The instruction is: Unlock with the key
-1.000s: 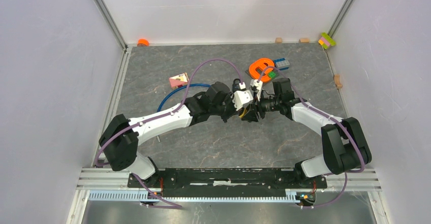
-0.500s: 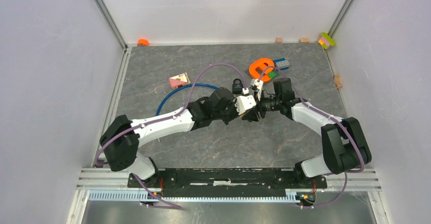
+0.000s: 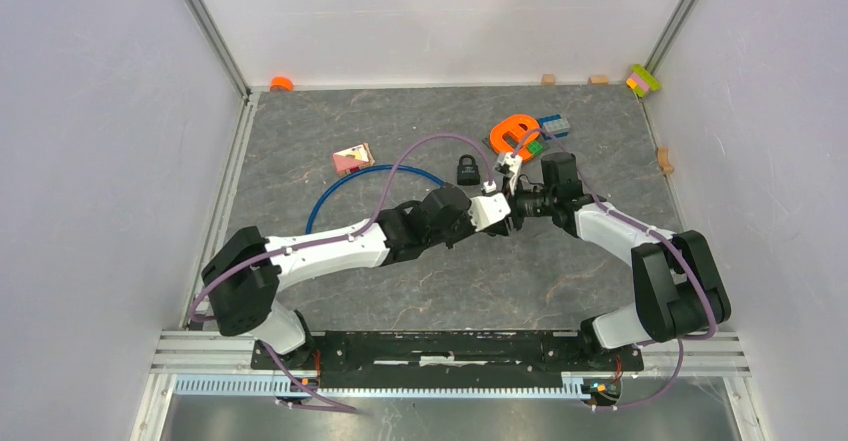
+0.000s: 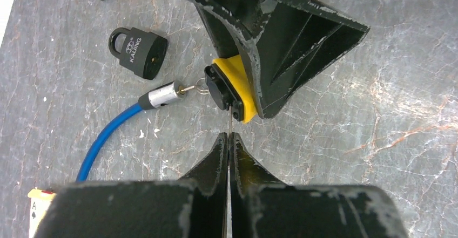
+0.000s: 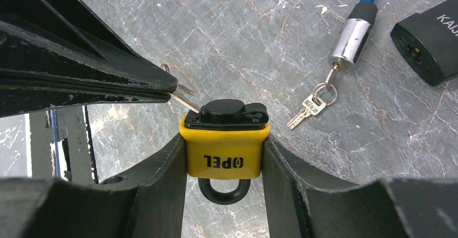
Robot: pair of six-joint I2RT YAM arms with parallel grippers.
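Observation:
In the right wrist view my right gripper (image 5: 224, 141) is shut on a yellow padlock (image 5: 224, 160) marked OPEL, shackle toward the camera and black keyhole end (image 5: 227, 114) facing away. My left gripper (image 4: 229, 136) is shut on a thin silver key (image 4: 229, 120). The key's blade (image 5: 184, 101) touches the padlock's black end at its left corner; I cannot tell whether it is inside the keyhole. From above, the left gripper (image 3: 503, 217) and the right gripper (image 3: 514, 207) meet tip to tip at mid-table, hiding the padlock.
A black padlock (image 3: 467, 170) lies just behind the grippers. A blue cable lock (image 3: 350, 183) with a metal end (image 4: 160, 95) and a bunch of keys (image 5: 310, 106) lies beside it. An orange part (image 3: 513, 131), bricks (image 3: 555, 124) and a card (image 3: 352, 156) sit farther back.
My left arm has turned its wrist a little, and the key now points at the yellow padlock's end. The right arm has barely moved.

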